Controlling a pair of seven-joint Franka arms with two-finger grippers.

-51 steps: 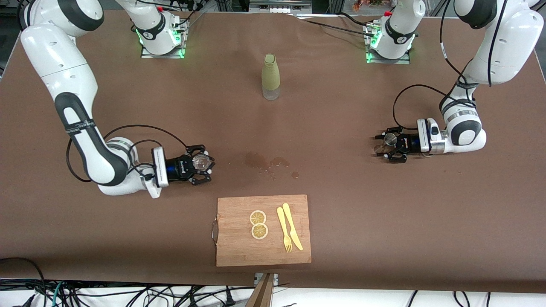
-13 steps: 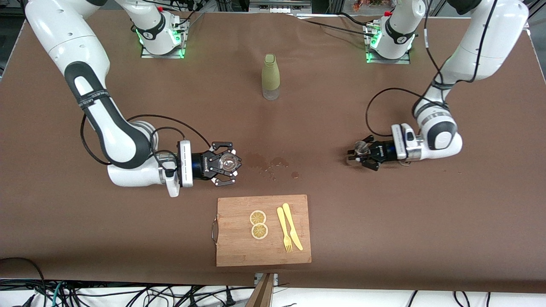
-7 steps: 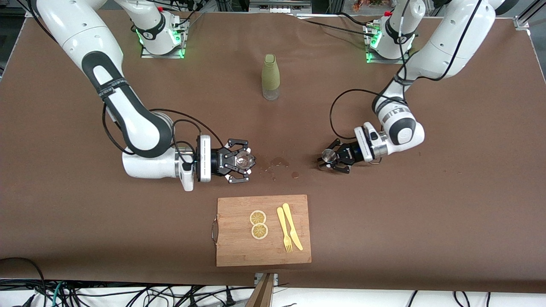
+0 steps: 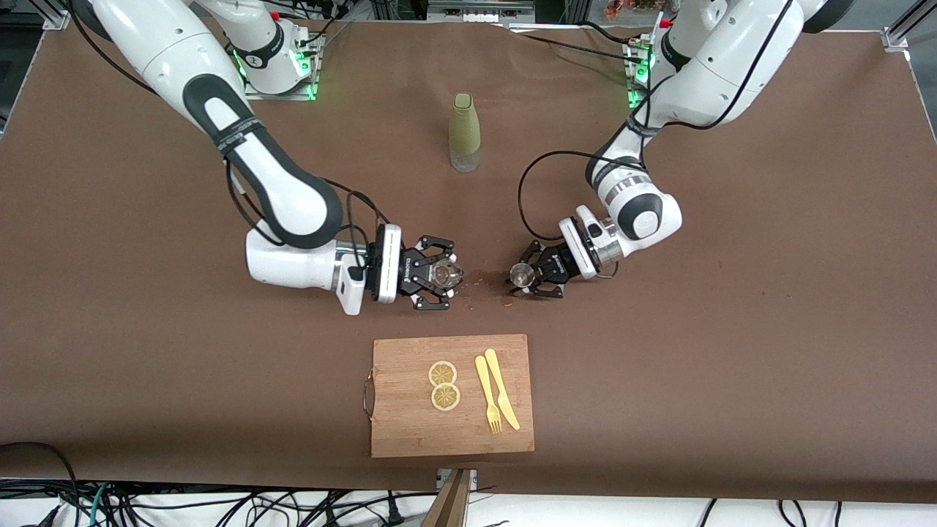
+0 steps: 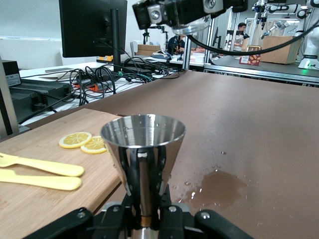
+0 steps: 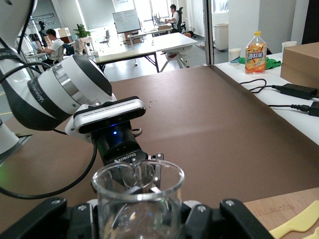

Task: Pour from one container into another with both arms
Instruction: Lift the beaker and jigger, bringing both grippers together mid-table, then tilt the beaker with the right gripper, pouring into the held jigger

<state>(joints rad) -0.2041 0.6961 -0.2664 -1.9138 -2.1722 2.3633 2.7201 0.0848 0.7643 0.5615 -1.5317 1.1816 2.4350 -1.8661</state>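
My right gripper (image 4: 439, 280) is shut on a clear glass beaker (image 4: 445, 274), held upright over the middle of the table; in the right wrist view the beaker (image 6: 137, 199) fills the foreground. Facing it, my left gripper (image 4: 536, 279) is shut on the stem of a conical metal measuring cup (image 4: 521, 275), also upright (image 5: 143, 144). The two containers stand a short gap apart, mouths up, over a wet patch (image 4: 479, 281). In the left wrist view, my right gripper (image 5: 185, 11) shows above and ahead.
A wooden cutting board (image 4: 410, 432) lies nearer the front camera, carrying two lemon slices (image 4: 443, 385) and a yellow fork and knife (image 4: 496, 399). A green bottle (image 4: 464, 132) stands farther back, between the arms' bases. Spilled liquid (image 5: 219, 181) darkens the brown cover.
Both arms have swung in from the table's ends toward the middle, each keeping its container. The beaker and the metal cup now face each other closely over the wet patch.
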